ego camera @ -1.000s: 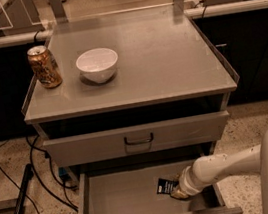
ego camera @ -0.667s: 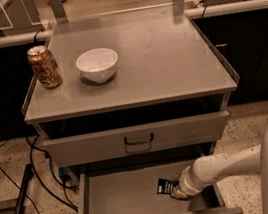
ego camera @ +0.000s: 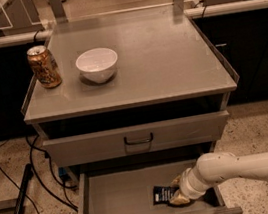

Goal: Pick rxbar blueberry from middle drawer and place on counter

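The rxbar blueberry, a small dark navy bar with white print, lies in the open middle drawer, right of its middle. My gripper reaches into the drawer from the right on a white arm and is shut on the bar's right end, low over the drawer floor. The counter is the grey cabinet top above.
A gold-brown can and a white bowl stand on the counter's left half. A closed drawer front with a black handle sits just above the open drawer. Black cables lie on the floor at the left.
The gripper and the bar have shifted slightly toward the drawer's front, and the gripper sits a little higher. Nothing else has moved.
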Robot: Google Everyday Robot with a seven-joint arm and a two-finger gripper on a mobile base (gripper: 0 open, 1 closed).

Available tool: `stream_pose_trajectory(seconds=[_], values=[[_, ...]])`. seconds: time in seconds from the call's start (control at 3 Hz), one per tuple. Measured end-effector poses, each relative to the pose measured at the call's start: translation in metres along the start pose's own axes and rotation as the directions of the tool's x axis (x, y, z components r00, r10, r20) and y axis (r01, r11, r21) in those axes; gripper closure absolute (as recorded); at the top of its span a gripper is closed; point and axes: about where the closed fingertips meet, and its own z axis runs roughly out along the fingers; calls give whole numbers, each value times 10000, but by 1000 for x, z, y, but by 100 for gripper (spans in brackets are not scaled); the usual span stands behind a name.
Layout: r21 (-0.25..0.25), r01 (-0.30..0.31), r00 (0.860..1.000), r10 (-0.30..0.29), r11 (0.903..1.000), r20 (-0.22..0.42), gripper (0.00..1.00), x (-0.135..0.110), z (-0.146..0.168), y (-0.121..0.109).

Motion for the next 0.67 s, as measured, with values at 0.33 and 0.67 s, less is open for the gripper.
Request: stream_pose_trajectory(seconds=[0.33, 0.67], values=[[-746, 1547, 9879, -1553, 9851, -20, 100, -32, -37, 29], [-746, 1546, 9879, -1552, 9852, -20, 100, -32, -37, 29]])
